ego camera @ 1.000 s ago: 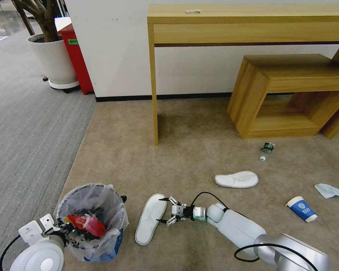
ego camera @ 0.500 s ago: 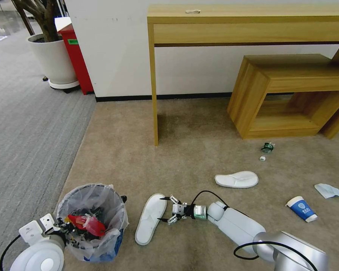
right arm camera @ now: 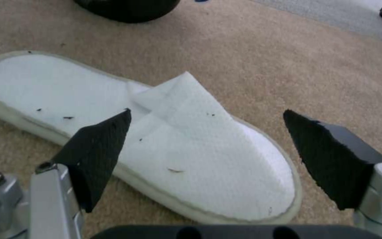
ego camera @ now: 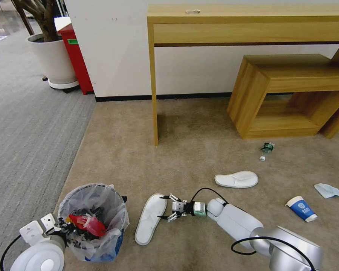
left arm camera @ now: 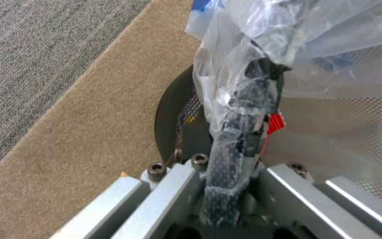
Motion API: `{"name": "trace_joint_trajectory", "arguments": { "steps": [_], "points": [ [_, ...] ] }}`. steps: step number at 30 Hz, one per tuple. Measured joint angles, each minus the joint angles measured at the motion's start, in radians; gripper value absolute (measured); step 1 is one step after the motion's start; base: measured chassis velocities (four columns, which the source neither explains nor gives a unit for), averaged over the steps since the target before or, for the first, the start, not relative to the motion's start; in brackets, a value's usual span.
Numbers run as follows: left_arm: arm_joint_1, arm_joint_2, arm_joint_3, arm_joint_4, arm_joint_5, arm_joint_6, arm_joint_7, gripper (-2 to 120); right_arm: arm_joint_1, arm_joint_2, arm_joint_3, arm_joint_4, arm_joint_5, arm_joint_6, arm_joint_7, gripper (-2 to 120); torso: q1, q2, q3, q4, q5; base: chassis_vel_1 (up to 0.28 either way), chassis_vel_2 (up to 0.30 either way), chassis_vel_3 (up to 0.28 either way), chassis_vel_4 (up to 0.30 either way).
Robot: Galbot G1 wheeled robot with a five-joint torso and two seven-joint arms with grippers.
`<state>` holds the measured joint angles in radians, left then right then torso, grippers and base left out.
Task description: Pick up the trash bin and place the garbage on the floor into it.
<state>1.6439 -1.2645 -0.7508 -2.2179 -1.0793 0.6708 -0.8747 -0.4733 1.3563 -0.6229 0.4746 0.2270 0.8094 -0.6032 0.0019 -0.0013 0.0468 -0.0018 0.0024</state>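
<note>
The trash bin (ego camera: 98,229), dark wire mesh lined with a crinkly clear bag, stands on the beige floor (ego camera: 199,150) at my lower left with red wrappers inside. My left gripper (ego camera: 66,227) is shut on its near rim; the left wrist view shows that gripper (left arm camera: 230,156) clamped on the bag-wrapped rim of the bin (left arm camera: 332,126). A white slipper (ego camera: 150,218) lies just right of the bin. My right gripper (ego camera: 161,207) hovers open at its right edge. In the right wrist view the gripper (right arm camera: 206,113) has its fingers spread over the slipper (right arm camera: 177,146).
More garbage lies to the right: a second slipper (ego camera: 236,179), a blue-white cup (ego camera: 302,209), a tissue (ego camera: 327,190), a crushed bottle (ego camera: 267,147) and its cap (ego camera: 262,158). A desk leg (ego camera: 153,94) and a low wooden bench (ego camera: 286,94) stand behind. Grey ribbed carpet (ego camera: 22,131) borders the left.
My right arm shifted slightly, carrying the open gripper a little farther along the slipper's right edge. The bin and left gripper stayed put.
</note>
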Motion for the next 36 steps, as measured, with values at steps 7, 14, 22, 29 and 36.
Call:
{"name": "trace_joint_trajectory", "arguments": {
  "steps": [7,14,22,29,36],
  "points": [
    [-0.002,-0.002,0.0,0.001,0.001,0.0,0.001,0,0.013,0.021,-0.005,-0.032,0.007,0.0,-0.012,91,0.0,0.0,0.0,0.0001,0.0,0.0,0.0,0.0,0.0],
    [0.002,-0.004,0.001,-0.005,0.002,0.0,0.002,0,0.024,0.047,-0.002,-0.078,0.009,0.0,-0.022,92,0.0,0.0,0.0,0.0,-0.0003,0.0,0.0,0.0,0.0],
    [0.007,-0.006,0.0,-0.016,0.003,0.001,0.004,0,0.035,0.07,0.001,-0.098,0.007,0.0,-0.023,96,0.0,0.0,0.0,-0.0001,-0.0007,0.0,0.0,0.0,0.0],
    [0.009,-0.009,0.002,-0.019,0.009,0.001,0.006,0,0.041,0.081,0.0,-0.11,0.006,0.0,-0.023,97,0.0,0.0,0.0,0.0,-0.0003,0.0,0.0,0.0,0.0],
    [0.008,-0.004,0.004,-0.022,0.009,0.001,0.006,0,0.045,0.09,-0.004,-0.12,0.006,0.0,-0.023,97,0.0,0.0,0.0,-0.0001,-0.0003,0.0,0.0,0.0,0.0]
  ]
}}
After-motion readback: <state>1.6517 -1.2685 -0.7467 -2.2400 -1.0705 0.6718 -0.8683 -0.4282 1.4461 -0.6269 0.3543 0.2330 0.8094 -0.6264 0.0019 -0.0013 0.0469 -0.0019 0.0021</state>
